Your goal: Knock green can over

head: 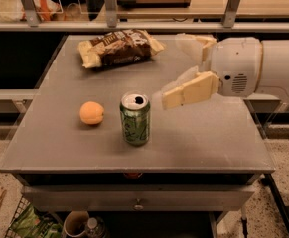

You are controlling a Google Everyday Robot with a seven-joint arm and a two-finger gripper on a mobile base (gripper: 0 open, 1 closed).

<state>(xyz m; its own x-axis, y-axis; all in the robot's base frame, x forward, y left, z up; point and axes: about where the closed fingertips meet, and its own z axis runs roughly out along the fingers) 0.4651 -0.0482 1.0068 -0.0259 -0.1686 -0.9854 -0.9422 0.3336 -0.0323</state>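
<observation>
The gripper (176, 68), right of the can (135, 119), has a blurred far finger (197, 41); its arm (283, 68) runs off the right edge. The print on the bag (118, 47) cannot be read.

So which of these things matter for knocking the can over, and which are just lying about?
Job: green can, upright on the table; tool, open, up and right of it in view.
Lying about: orange fruit beside the can; snack bag at the back.
</observation>
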